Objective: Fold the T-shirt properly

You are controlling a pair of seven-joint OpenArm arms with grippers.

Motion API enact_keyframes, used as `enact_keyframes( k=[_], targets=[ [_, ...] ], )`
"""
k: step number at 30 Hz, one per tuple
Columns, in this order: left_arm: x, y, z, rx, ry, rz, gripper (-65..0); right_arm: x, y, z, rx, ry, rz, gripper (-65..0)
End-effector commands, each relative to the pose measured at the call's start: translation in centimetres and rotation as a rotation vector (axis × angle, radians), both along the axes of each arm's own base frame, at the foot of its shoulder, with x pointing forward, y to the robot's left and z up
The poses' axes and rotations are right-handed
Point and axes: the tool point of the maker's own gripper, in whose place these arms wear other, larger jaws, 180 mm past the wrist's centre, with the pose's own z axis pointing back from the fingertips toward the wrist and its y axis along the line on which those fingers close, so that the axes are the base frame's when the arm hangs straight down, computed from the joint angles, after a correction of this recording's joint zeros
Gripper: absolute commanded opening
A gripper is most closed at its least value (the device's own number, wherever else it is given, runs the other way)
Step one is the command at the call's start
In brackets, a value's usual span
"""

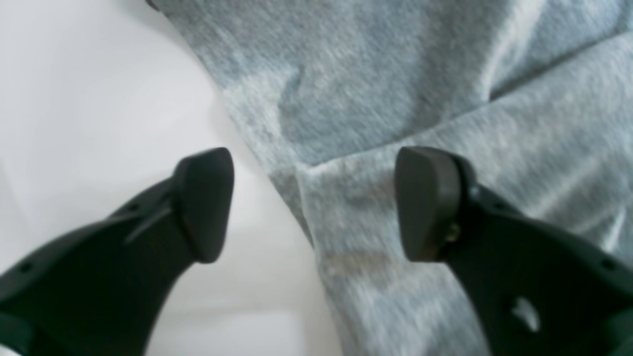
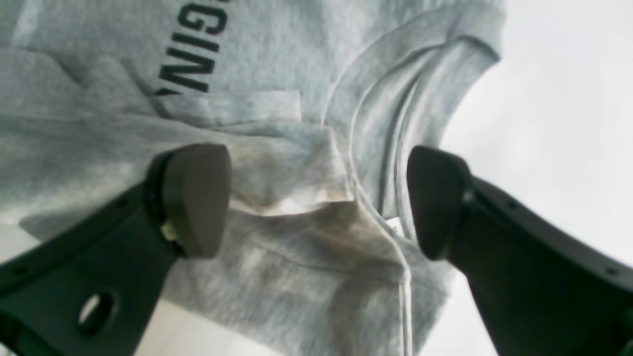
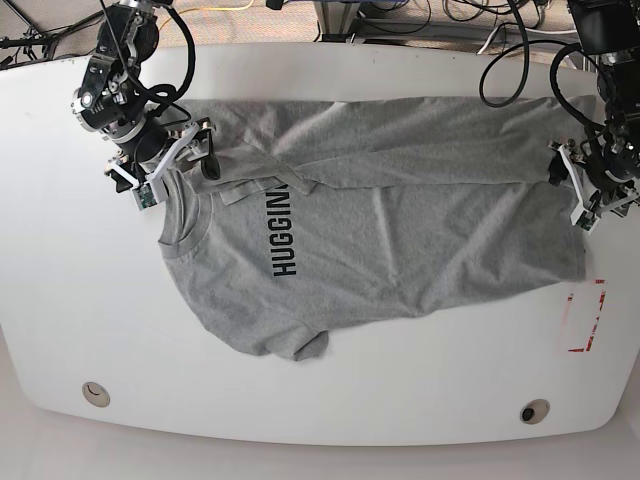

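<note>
The light grey T-shirt (image 3: 400, 230) lies flat on the white table (image 3: 330, 400), collar (image 3: 172, 235) to the left and hem to the right. Its far long side is folded over toward the black "HUGGIN" lettering (image 3: 284, 237). My right gripper (image 3: 196, 158) is open over the far shoulder beside the collar. In the right wrist view its jaws (image 2: 316, 198) straddle the folded sleeve and the collar rim (image 2: 395, 99). My left gripper (image 3: 560, 170) is open at the far hem corner. In the left wrist view (image 1: 316, 202) it straddles the shirt's edge (image 1: 395, 74), one finger over bare table.
A red tape outline (image 3: 590, 320) marks the table near the right edge. Two round fittings (image 3: 96, 393) (image 3: 533, 411) sit near the front edge. Cables (image 3: 440, 12) lie behind the table's far edge.
</note>
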Motion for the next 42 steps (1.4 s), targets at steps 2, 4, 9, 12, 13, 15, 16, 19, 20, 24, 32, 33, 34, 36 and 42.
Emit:
enact_keyframes(
  k=[2,4,9,12,13,15,16,19,20,24,32,33,34,36,42],
  targets=[
    [-1.2,1.8,2.6,0.077,-0.026,0.028,-23.1,-0.8,-0.8,1.0,-0.017,-0.019,-0.023,-11.9],
    [-2.5,2.2,2.9,0.089,-0.027,0.048,-23.2,-1.6,-1.7,0.7,-0.023,-0.003,-0.062,-11.9],
    [-6.2,2.7,3.0,0.079,-0.03,0.115,-23.3,-3.8,-2.9,-0.4,-0.032,0.051,-0.102,-11.9],
    [-7.9,3.4,2.9,0.069,-0.027,0.166,-23.3,-4.6,-3.5,-0.9,-0.034,0.07,-0.128,-11.9],
    [-8.2,3.6,3.0,0.063,-0.033,0.185,-23.5,-4.8,-3.8,-1.1,-0.031,0.077,-0.142,-11.9],
    [-9.1,4.4,3.0,0.056,-0.041,0.236,-23.5,-5.1,-4.5,-1.4,-0.029,0.089,-0.167,-11.9],
    [-9.6,4.8,3.0,0.055,-0.043,0.262,-23.5,-5.3,-4.8,-1.7,-0.027,0.098,-0.176,-11.9],
    [-11.2,5.7,3.0,0.057,-0.037,0.314,-23.5,-5.9,-5.3,-2.7,-0.019,0.129,-0.192,-11.9],
    [-11.5,6.0,3.0,0.057,-0.036,0.325,-23.5,-6.0,-5.4,-3.0,-0.016,0.138,-0.194,-11.9],
    [-11.8,6.2,3.0,0.062,-0.034,0.334,-23.5,-6.3,-5.7,-4.1,-0.005,0.17,-0.204,-11.9],
    [-12.0,6.1,2.8,0.054,-0.032,0.34,-23.5,-6.4,-6.1,-5.3,0.023,0.171,-0.218,-11.9],
    [-12.0,5.9,2.7,0.048,-0.033,0.342,-23.5,-6.6,-6.1,-5.6,0.028,0.177,-0.222,-11.9],
    [-12.0,5.8,2.6,0.043,-0.035,0.344,-23.5,-6.7,-6.2,-5.9,0.032,0.185,-0.225,-11.9],
    [-12.1,5.7,2.4,0.04,-0.032,0.347,-23.5,-6.9,-6.5,-6.2,0.031,0.193,-0.227,-12.0],
    [-12.6,5.0,1.3,0.007,-0.015,0.366,-23.3,-7.4,-6.7,-7.2,0.043,0.222,-0.236,-23.3]
  ],
)
